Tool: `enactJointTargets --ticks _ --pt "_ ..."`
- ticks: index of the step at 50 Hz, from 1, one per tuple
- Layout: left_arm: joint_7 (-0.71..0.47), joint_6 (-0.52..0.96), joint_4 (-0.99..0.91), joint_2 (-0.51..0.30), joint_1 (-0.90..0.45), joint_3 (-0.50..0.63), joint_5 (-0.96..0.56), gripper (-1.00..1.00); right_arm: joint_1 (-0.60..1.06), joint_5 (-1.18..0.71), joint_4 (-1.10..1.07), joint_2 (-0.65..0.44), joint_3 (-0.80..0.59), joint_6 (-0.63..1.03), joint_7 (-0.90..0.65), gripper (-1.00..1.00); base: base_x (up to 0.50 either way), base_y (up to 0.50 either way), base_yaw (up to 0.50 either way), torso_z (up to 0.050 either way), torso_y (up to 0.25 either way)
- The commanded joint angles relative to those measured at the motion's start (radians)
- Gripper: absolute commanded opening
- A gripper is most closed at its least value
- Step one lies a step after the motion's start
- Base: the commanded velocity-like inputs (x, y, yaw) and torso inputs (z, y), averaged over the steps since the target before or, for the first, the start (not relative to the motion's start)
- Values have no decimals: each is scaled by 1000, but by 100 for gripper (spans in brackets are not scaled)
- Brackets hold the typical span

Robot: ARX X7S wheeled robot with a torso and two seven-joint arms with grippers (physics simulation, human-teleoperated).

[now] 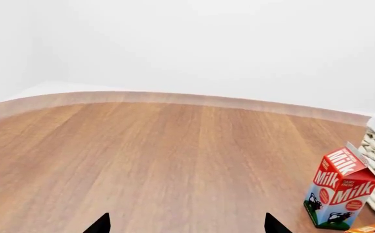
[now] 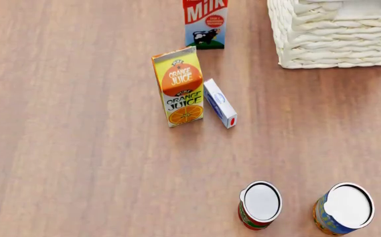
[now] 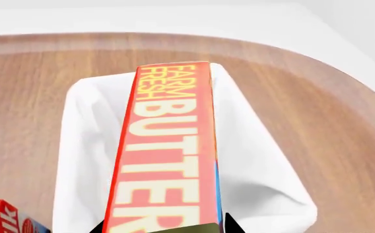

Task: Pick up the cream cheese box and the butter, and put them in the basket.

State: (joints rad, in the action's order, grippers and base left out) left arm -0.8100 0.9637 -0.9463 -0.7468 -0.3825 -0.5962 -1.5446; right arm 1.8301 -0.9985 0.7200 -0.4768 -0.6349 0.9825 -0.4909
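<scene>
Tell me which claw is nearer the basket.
Right. The right claw holds the butter directly over the basket. The left claw is off to the side, with the milk carton beside the basket.

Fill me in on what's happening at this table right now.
The right gripper is holding the butter over the basket, whose white cloth liner shows beneath the box. The cream cheese box lies on the wooden table beside the orange juice carton, not yet picked up. The left gripper is open and empty above bare table, with the milk carton off to one side. Two cans stand nearer the robot.
</scene>
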Motion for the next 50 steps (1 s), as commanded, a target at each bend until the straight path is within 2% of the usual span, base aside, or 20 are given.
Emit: enactJointTargets --ticks 1,13,14,38,50 --pt "0 -4 -1 -2 2 2 0 100 12 48 -13 -1 12 2 13 -100 0 0 0 0 0" --pt "1 -10 1 -5 8 -4 -2 100 17 44 -9 2 12 14 15 -100 0 0 0 1 2" --pt "1 -9 0 -4 7 -2 -1 100 21 46 -1 4 12 14 16 100 0 0 0 0 0" --pt "0 -17 1 -8 10 2 0 100 17 40 -10 2 17 19 13 100 0 0 0 0 0" --pt "2 -20 -1 -8 12 6 4 100 54 -4 -132 -22 44 77 -25 100 0 0 0 0 0"
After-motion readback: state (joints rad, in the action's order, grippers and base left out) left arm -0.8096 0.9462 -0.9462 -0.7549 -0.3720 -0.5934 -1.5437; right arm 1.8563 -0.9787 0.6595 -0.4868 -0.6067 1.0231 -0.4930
